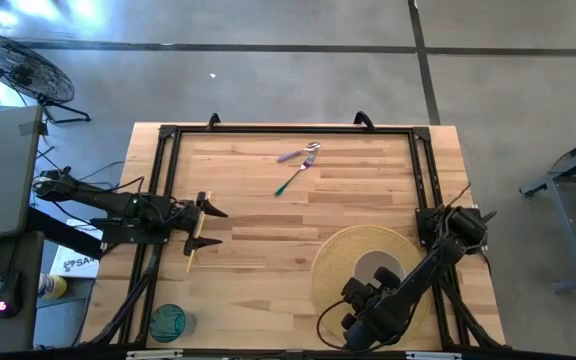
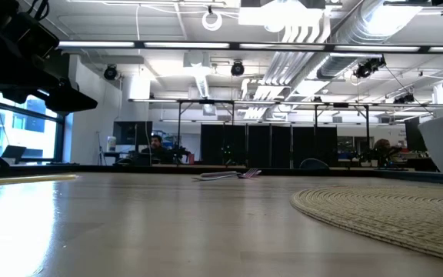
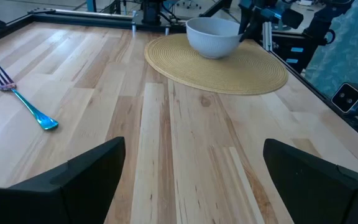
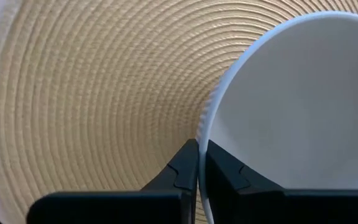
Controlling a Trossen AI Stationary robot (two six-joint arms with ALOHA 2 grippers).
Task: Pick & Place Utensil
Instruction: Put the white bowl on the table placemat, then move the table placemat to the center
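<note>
Right now I see the fork lying flat near the bench's far edge, its tines touching a purple utensil beside it. My left gripper hovers by the left edge with fingers spread wide and nothing between them. My right gripper is over the woven placemat toward the near right corner, its fingers clenched together just at the rim of the white bowl. A teal cup stands at the near left corner.

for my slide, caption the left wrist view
Open left claw faces a teal-handled metal fork and grey ceramic bowl.
</note>
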